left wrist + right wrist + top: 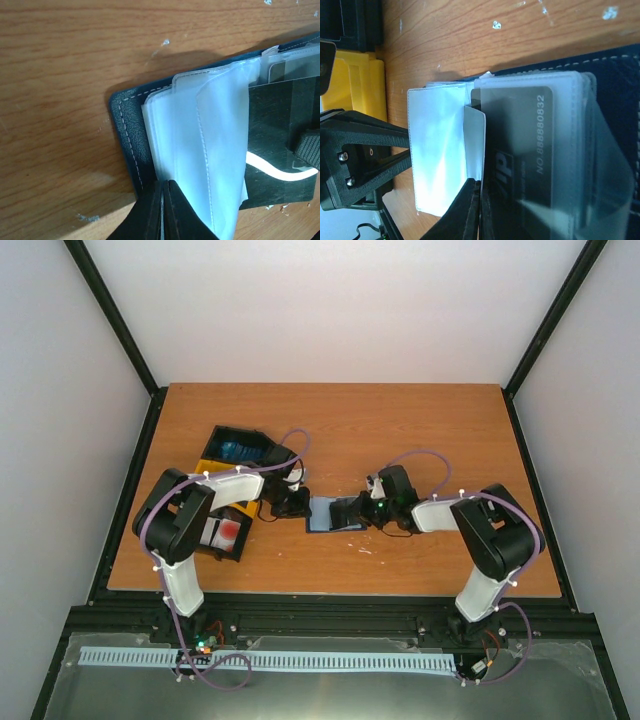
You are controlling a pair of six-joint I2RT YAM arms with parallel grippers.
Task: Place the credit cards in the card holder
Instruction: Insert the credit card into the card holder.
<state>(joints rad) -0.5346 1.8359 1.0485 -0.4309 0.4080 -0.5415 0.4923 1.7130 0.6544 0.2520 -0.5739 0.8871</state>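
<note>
Two sets of jaws pinched shut: left jaws hold clear sleeve [200,150], right jaws grip black card [520,145], seemingly partly in. Card holder [333,513] open mid-desk [400,430]. Step: inserting. Next: slide card deeper, sleeve steady.

One dark navy folding card holder [330,513] and one black-and-yellow plastic tray [212,468]. Three cards can be counted: one dark grey plastic card [517,150], one black card with a white curve, one white red-blotched card [226,533].

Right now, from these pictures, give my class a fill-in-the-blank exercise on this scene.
The wallet lies ___ on the table. The tray is black and ___. The white card in it bears a ___ blotch. The right gripper, pinching the black card, and the left gripper meet at the ___.
Missing: open, yellow, red, wallet.
</note>
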